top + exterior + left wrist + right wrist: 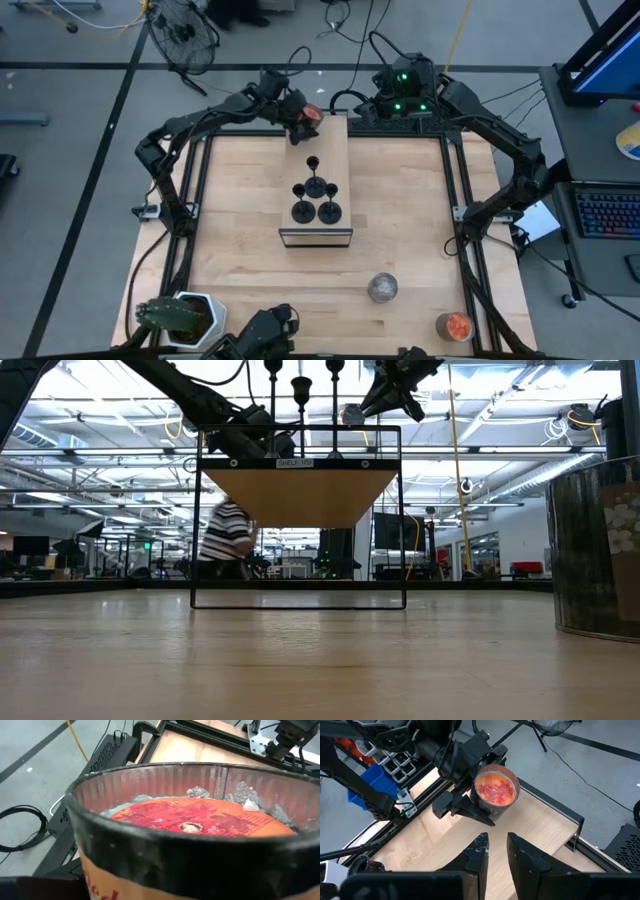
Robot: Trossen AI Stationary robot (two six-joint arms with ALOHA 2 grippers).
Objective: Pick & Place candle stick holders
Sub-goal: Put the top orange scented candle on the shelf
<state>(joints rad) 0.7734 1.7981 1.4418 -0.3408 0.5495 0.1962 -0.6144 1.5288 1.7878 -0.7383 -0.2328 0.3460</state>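
1. Overhead, a raised wooden shelf on a thin black frame stands on the table, toward its far side.
2. Three black candle stick holders stand upright on the shelf top in a tight group: one farther back, two side by side nearest the front edge. From table height only three thin stems show above the shelf's front rim.
3. Left gripper sits at the far left corner of the shelf, fingers spread wide around a glass jar. The jar is a ribbed glass cup, and its contents are orange-red wax with grey crusted bits along the inner wall.
4. In the left wrist view the jar's dark rim fills the picture; the wax surface has a small pale spot at its centre.
5. Right gripper hangs above the far end of the shelf. Its two dark fingers stand close together with a narrow gap between them, and nothing is between them.
6. A round silvery jar stands on the table near the front; contents cannot be told.
7. A second glass jar with orange contents stands at the front right corner.
8. A white pot holding a cactus stands at the front left corner.
9. A person in a striped top shows in the room behind the table.
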